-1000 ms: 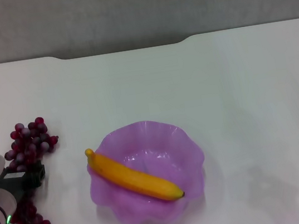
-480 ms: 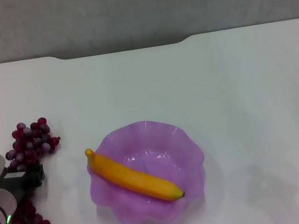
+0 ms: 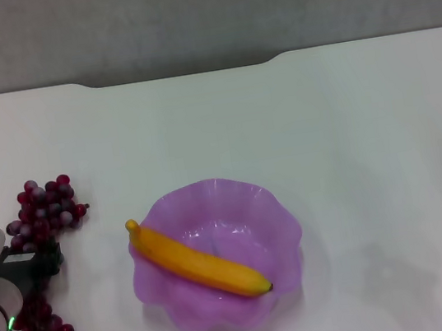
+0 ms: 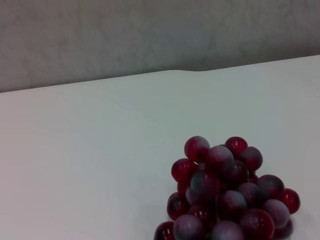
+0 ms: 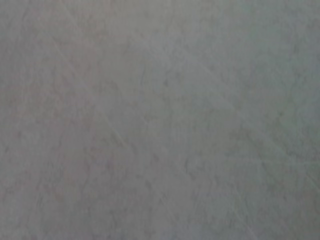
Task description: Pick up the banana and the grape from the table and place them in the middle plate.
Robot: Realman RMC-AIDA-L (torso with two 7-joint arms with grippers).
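Observation:
The banana [image 3: 198,260] lies slantwise inside the purple middle plate [image 3: 275,207], its yellow tip over the rim nearest the grape. The grape [image 3: 45,210], a long dark red bunch, lies on the white table [image 3: 322,117] at the left. My left gripper [image 3: 42,263] is down on the bunch's middle and hides that part, with grapes showing beyond it and in front of it. In the left wrist view the far end of the grape [image 4: 225,195] fills the lower part close up. My right gripper is out of view; its wrist view shows only a plain grey surface.
A dark notch [image 3: 182,71] cuts into the table's far edge, with a grey wall behind it. Bare white tabletop lies between the grape and the plate, and to the right of the plate.
My left gripper has closed a little more over the bunch. The far cluster of grapes has shifted a little to the right. Banana and plate have not moved.

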